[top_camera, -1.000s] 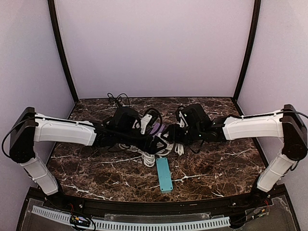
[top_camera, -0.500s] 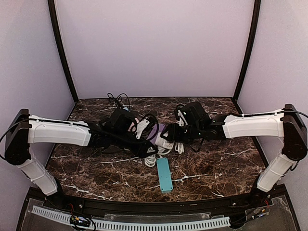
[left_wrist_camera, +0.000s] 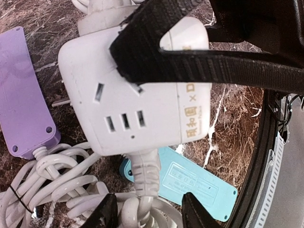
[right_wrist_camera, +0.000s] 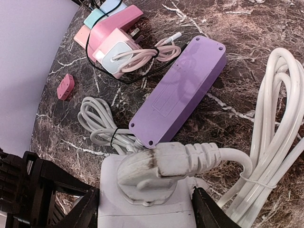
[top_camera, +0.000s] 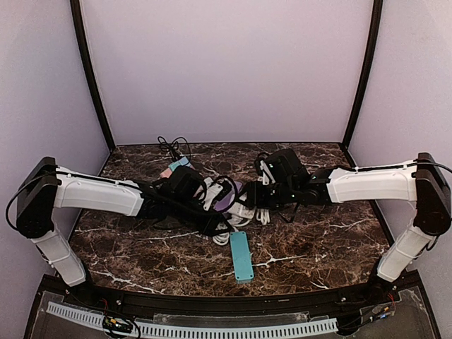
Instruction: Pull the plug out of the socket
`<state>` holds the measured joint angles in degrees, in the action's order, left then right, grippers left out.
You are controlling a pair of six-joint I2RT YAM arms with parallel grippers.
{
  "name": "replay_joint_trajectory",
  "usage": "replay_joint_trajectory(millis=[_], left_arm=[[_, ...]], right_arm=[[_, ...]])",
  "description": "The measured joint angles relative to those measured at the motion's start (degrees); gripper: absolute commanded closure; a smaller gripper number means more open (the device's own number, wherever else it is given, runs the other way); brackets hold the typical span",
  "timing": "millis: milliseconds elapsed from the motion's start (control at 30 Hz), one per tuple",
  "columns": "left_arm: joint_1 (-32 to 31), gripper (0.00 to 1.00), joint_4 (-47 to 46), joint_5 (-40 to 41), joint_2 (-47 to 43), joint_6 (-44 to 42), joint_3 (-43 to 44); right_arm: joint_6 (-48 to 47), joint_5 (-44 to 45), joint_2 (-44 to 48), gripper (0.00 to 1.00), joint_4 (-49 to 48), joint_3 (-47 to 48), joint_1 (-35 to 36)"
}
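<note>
1. Two robot arms meet over the middle of a dark marble tabletop (top_camera: 318, 247) in the overhead view. A white cube-shaped socket block (top_camera: 242, 210) sits between their tips.
2. In the right wrist view, the right gripper (right_wrist_camera: 147, 213) grasps this socket block. One finger shows at the bottom left of the frame and one at the bottom right, each against an opposite side of the block.
3. A white round plug (right_wrist_camera: 152, 171) sits in the block's upper face, low in the middle of that frame. Its ribbed neck and cord lead off to the right, beside a bundled white cable coil (right_wrist_camera: 280, 118).
4. In the left wrist view, the left gripper (left_wrist_camera: 149, 213) is at the bottom edge, jaws apart and holding nothing. Its black fingers (left_wrist_camera: 107, 216) stand either side of a ribbed white cable neck (left_wrist_camera: 142, 175), with a gap showing on both sides.
5. That neck runs straight down the frame from the block's lower edge into the gap, so its long axis lines up with the left gripper's reach.
6. With the block held from the right, the free left gripper looks best placed to take the plug. Whether this neck is the plug's own cannot be told for certain here.
7. A purple plastic power strip (left_wrist_camera: 23, 95) lies at the left of this frame, and a turquoise power strip (left_wrist_camera: 199, 180) at the lower right.
</note>
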<state>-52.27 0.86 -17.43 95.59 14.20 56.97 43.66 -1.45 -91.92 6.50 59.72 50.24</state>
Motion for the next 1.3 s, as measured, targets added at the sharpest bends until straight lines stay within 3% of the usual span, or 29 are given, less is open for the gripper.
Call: replay_joint_trajectory(millis=[467,1067,1300], left_arm=[[0.4,0.98,0.0,-0.1,0.9,0.0,0.1],[2.0,0.99,0.0,-3.1,1.1,0.7,0.2],[2.4,0.99,-0.1,-4.7,1.2,1.0,0.2]], right_arm=[[-1.3,0.5,0.0,1.00,0.2,0.0,0.0],[-8.3,7.0,0.0,1.00,-2.4,0.0,3.7],[-6.4,9.7,0.0,1.00,-1.9,0.3,4.3]])
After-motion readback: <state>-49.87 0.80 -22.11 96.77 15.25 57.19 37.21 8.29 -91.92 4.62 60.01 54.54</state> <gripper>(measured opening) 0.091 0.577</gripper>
